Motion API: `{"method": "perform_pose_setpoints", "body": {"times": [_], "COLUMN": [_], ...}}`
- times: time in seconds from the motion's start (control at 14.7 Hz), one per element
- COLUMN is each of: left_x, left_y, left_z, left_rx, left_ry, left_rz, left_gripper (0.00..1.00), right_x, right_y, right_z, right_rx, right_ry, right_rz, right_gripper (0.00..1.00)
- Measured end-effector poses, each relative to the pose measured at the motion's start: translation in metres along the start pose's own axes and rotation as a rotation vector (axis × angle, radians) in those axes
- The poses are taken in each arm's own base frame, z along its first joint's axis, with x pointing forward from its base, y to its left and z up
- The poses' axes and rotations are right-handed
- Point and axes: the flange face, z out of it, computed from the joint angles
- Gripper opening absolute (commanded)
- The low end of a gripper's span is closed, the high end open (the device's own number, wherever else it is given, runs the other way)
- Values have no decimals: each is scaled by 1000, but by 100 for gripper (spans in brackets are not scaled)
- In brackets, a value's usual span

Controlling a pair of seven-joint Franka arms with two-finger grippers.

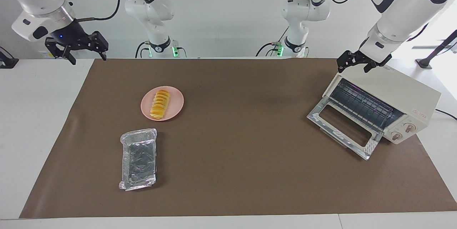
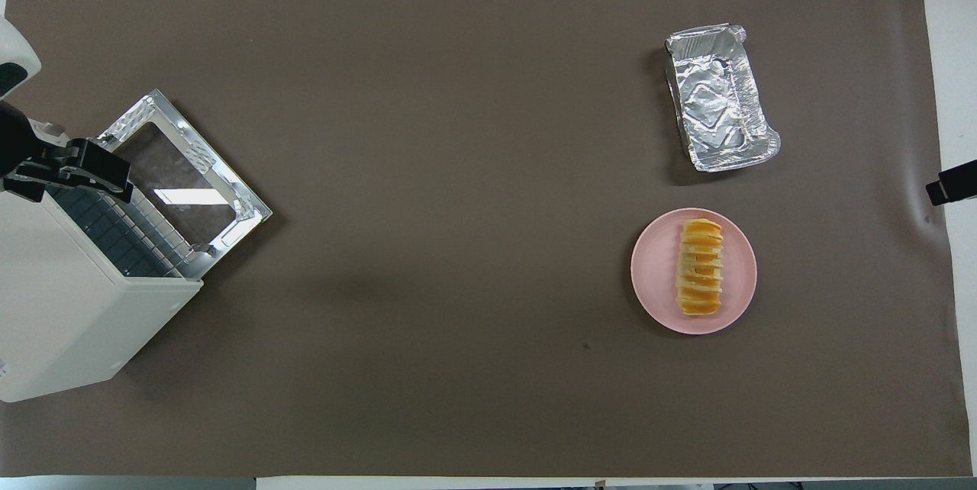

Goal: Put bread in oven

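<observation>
The bread is a yellow-orange ridged loaf lying on a round pink plate, toward the right arm's end of the table; it also shows in the overhead view. The cream-white oven stands at the left arm's end, its glass door dropped open and its wire rack showing. My left gripper is open and empty, up over the oven's top front edge. My right gripper is open and empty, up over the table's edge at the right arm's end.
A crinkled silver foil tray lies empty on the brown mat, farther from the robots than the plate. White table surface borders the mat at both ends.
</observation>
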Motion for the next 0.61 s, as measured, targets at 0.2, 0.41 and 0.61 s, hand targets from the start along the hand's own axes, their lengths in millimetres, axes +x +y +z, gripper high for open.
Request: {"method": "perform_pose_setpoints", "body": {"times": [0.2, 0.41, 0.61], "left_x": [0, 0, 0], "left_y": [0, 0, 0], "left_z": [0, 0, 0], "left_rx": [0, 0, 0], "left_ry": [0, 0, 0], "left_rz": [0, 0, 0], "left_gripper": [100, 100, 100], "right_x": [0, 1, 9], "right_y": [0, -1, -14], "right_z": [0, 2, 18], "right_rx": [-1, 0, -5], "right_ry": [0, -3, 3], "right_rz": [0, -2, -14], "right_gripper": [100, 100, 100]}}
